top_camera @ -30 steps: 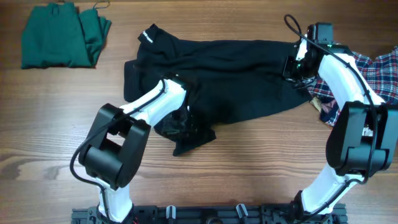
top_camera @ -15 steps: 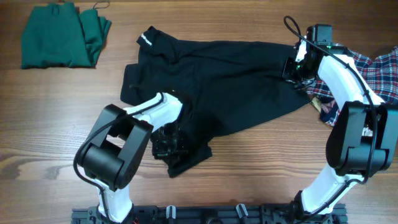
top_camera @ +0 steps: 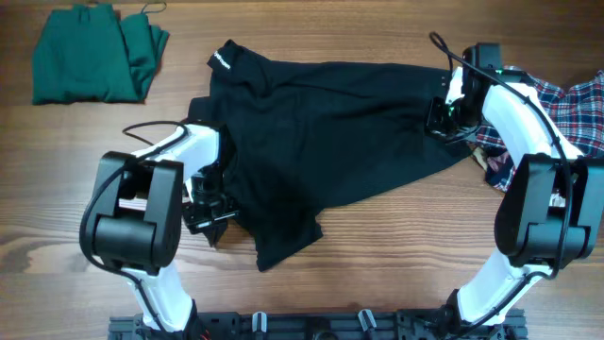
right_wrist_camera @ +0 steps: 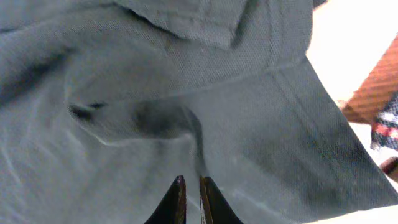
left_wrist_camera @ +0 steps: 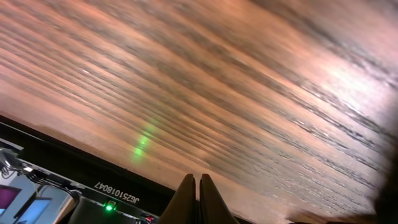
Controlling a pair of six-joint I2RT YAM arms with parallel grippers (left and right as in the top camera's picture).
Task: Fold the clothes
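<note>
Garment under work: black shirt, spread but rumpled across the middle of the table. Its collar sits at the far-left corner and its long axis runs from there to its right edge. One flap trails toward the robot's side. A green garment lies well apart beyond the shirt's collar corner. A plaid shirt is heaped just beside the shirt's right edge.

Left pincer sits just off the shirt's left edge over bare wood, fingers pressed together, gripping nothing. The wrist view confirms this, with the left pincer against wood only. The left forearm is drawn back, elbow toward the base.

Right pincer is over the shirt's right edge, arm reaching forward. Its fingers are all but together in the wrist view, and a crease runs to the tips. Whether cloth is nipped cannot be confirmed.

Assessment: the shirt lies immediately right of the left pincer, making that arm nearer for the left edge and near flap.
</note>
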